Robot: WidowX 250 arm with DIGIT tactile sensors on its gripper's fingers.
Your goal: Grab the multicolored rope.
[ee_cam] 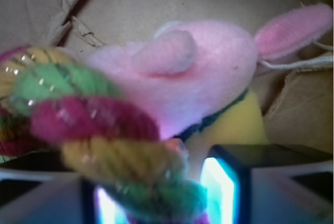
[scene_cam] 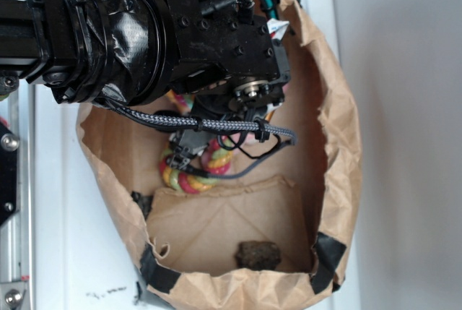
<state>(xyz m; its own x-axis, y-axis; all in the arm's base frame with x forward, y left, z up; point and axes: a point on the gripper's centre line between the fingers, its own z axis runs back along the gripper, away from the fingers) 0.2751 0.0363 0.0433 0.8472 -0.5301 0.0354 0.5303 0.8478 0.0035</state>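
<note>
Two fingers (ee_cam: 224, 187) frame the bottom of your wrist view, one at the lower left and one at the lower right, and the rope (ee_cam: 94, 130) sits right between them. Your gripper (ee_cam: 156, 198) stands open, with the rope's twisted strands of green, red and yellow filling most of the gap. You cannot tell from the blur whether either finger touches the rope; nothing shows them closed on it. The rope runs from the far left of that view down toward the middle bottom, very near the camera.

Just behind the rope you see the pink bunny (ee_cam: 198, 72), its ear (ee_cam: 292, 28) pointing to the upper right. Below the bunny, touching it, a yellow piece (ee_cam: 235, 125) shows to the right of the rope, beside the right finger.

In your exterior view the arm (scene_cam: 144, 35) reaches in from the upper left and hides the gripper (scene_cam: 216, 133) almost wholly. Part of the rope (scene_cam: 191, 173) shows below the arm's cable (scene_cam: 216, 123) as a curl of red, yellow and green, lying on the floor of the paper bag (scene_cam: 339, 144), toward its left side. Nearer you, a small dark lump (scene_cam: 258, 253) lies on the bag's floor, well apart from the rope. Black tape (scene_cam: 328, 252) marks the bag's near corners. The bag rests on a white table (scene_cam: 65, 238).
</note>
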